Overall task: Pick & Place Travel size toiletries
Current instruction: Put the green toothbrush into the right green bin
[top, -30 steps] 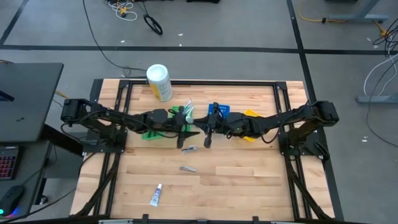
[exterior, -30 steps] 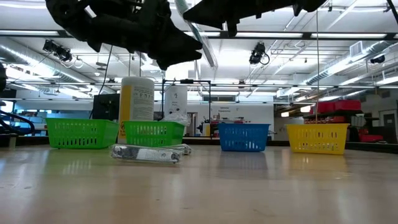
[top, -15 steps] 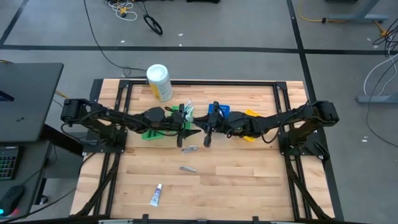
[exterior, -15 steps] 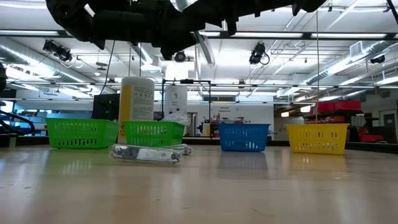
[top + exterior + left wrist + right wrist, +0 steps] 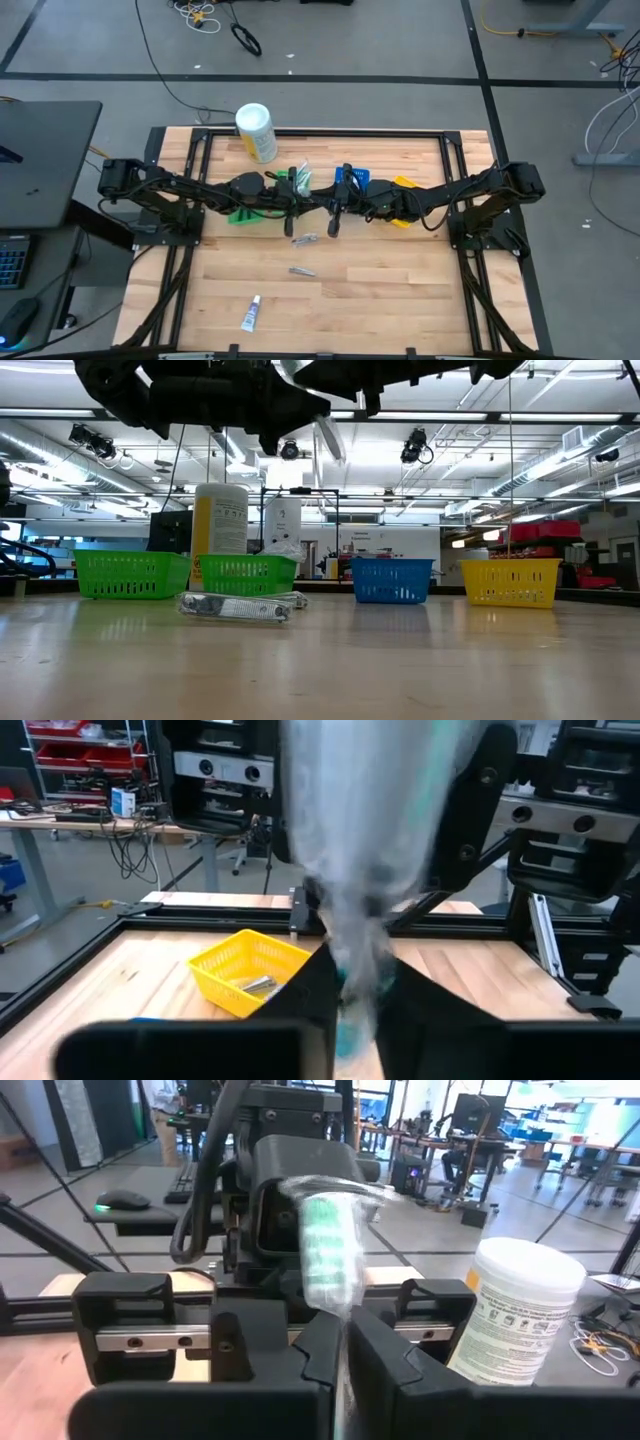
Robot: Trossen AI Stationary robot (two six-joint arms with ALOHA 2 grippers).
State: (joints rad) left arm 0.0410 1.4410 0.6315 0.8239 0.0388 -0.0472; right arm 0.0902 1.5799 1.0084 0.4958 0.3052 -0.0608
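A green toothbrush in a clear wrapper (image 5: 303, 180) hangs high above the table's middle, slanted in the low view (image 5: 326, 436). My left gripper (image 5: 297, 201) and my right gripper (image 5: 322, 205) meet at it from either side, each shut on the wrapper. On the wood lie two silvery pieces (image 5: 305, 240) (image 5: 301, 271) and a small white tube (image 5: 251, 313). One silvery piece (image 5: 235, 606) lies flat before the bins in the low view. My left gripper pinches the toothbrush's clear wrapper (image 5: 352, 982) between its two fingers, coming level from the table's left. The wrapped brush reaches on past the fingers, clear of the table. My right gripper pinches the wrapper's narrow end (image 5: 338, 1325) between its two fingers, coming from the table's right. The green brush head (image 5: 328, 1252) stands out beyond the fingers toward my left gripper, lifted clear.
A white-and-yellow canister (image 5: 256, 133) stands at the far left. Below the arms sit a green bin (image 5: 240, 215), a blue bin (image 5: 357, 177) and a yellow bin (image 5: 402, 186). In the low view the bins (image 5: 245, 573) (image 5: 391, 580) (image 5: 511, 582) line the far side.
My left gripper has risen and closed on the wrapped toothbrush that my right gripper holds. The toothbrush has stayed where it was.
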